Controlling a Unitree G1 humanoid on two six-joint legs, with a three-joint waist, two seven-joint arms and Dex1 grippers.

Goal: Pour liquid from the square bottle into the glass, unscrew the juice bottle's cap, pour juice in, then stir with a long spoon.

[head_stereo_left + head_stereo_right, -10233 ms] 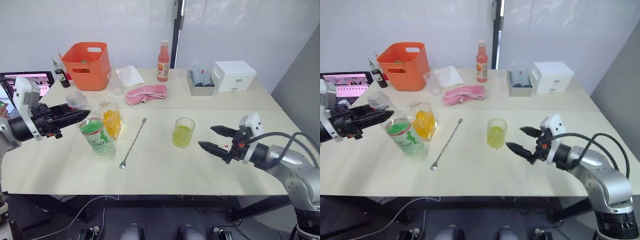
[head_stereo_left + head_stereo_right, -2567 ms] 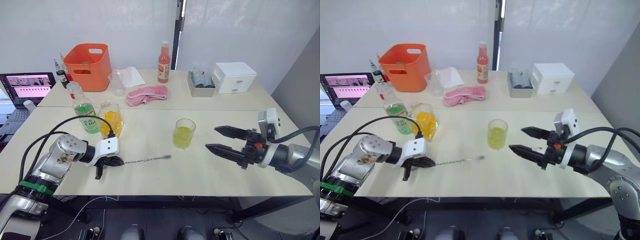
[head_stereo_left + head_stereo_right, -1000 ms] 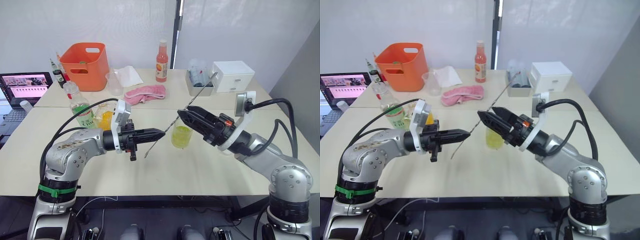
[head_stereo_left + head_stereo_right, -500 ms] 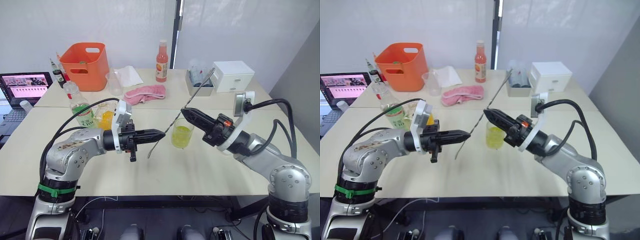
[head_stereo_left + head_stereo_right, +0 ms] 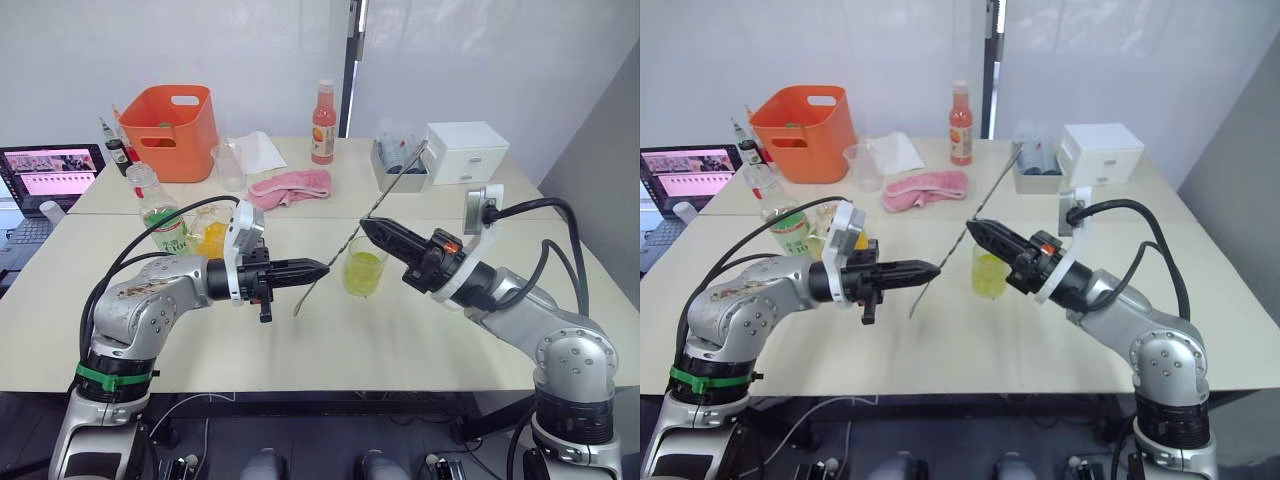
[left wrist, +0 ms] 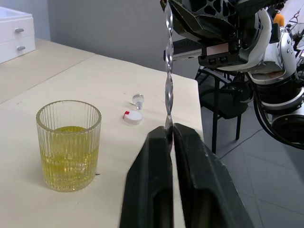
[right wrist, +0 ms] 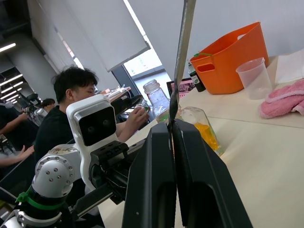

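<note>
**Both grippers pinch the bar spoon above the table**

The thin silver twisted-stem long spoon hangs slanted in the air, above and just beside the ribbed clear glass of yellow-green liquid. The left gripper has its two black fingers pressed together on the lower stem. The right gripper has its fingers clamped tight on the stem higher up. The small white cap with a red tab lies on the pale tabletop near the glass. Behind the left arm stand the green-labelled juice bottle and the square bottle with orange liquid, close together.
</note>
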